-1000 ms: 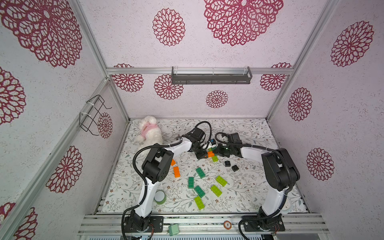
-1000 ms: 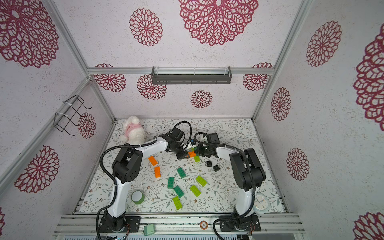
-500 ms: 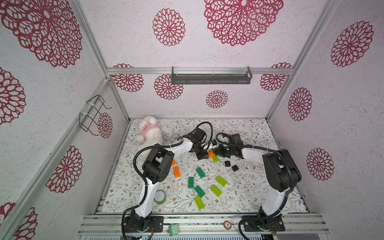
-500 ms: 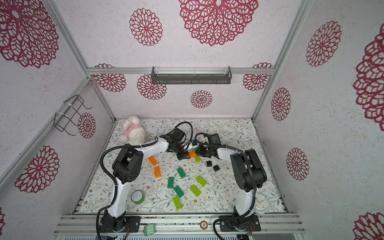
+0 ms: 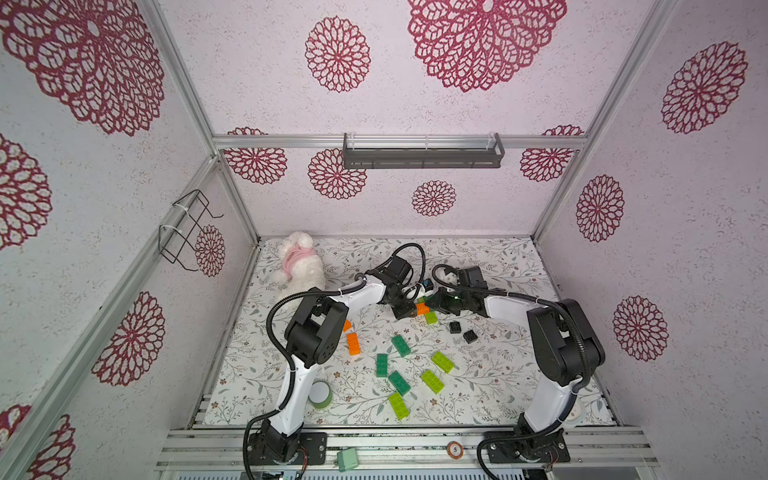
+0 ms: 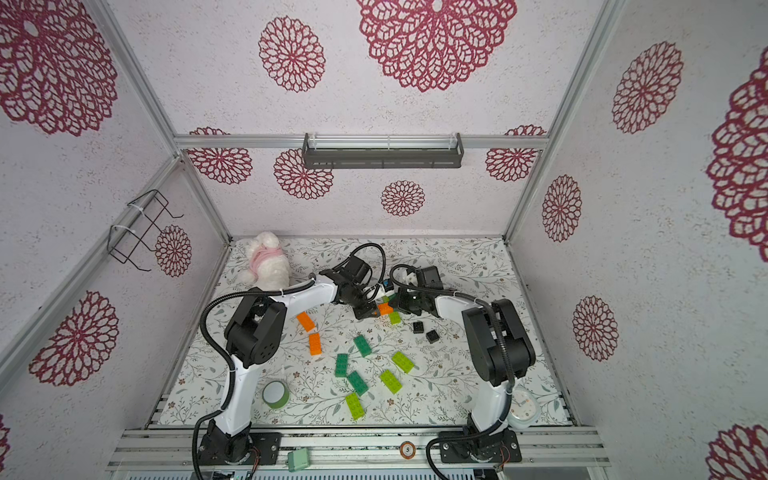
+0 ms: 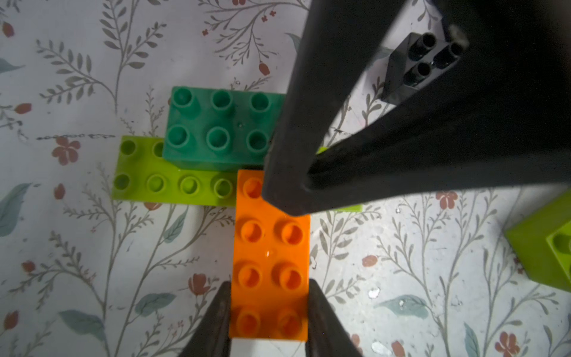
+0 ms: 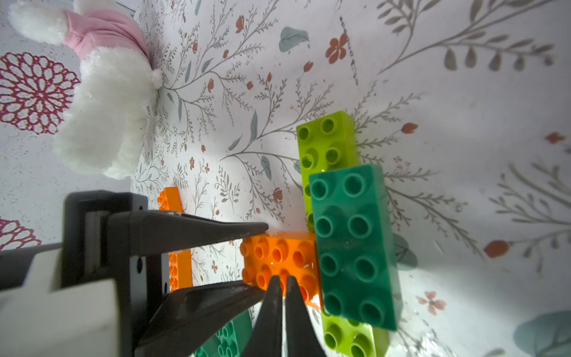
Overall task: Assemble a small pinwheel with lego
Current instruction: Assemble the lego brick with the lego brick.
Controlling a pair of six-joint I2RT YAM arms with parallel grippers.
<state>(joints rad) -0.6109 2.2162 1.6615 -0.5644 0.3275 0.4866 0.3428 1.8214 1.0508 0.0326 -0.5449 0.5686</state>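
Pinwheel build is toward the back middle of the desk (image 5: 498,374), right between the two arms. The base is a lime brick (image 7: 154,182) lying flat. A dark green brick (image 7: 216,133) is stacked on it, running the same way but shifted so it hangs over one long edge. An orange brick (image 7: 272,247) goes crosswise, with one end on the lime brick and tight against the dark green brick's side. The rest of it sticks out over the desk.

The left claw (image 7: 269,284) is set narrow and has the orange brick by its long sides near the free end, a finger touching each side. The right claw (image 8: 282,279) is pinched together with nothing in it. Its tips are down on top of the orange brick at the end next to the dark green brick, though I can't tell how hard it's pressing.

The other stuff is just lying around:
- A spare lime brick (image 5: 431,318) is near the build.
- A black brick (image 5: 455,327) has a second black brick (image 5: 470,336) just beside it.
- The loose bricks (image 5: 399,382) in green, lime and orange are scattered closer to the front.
- A plush (image 5: 299,266) sits in the back left corner.
- A tape roll (image 5: 320,395) is beside the left arm, near the front edge.
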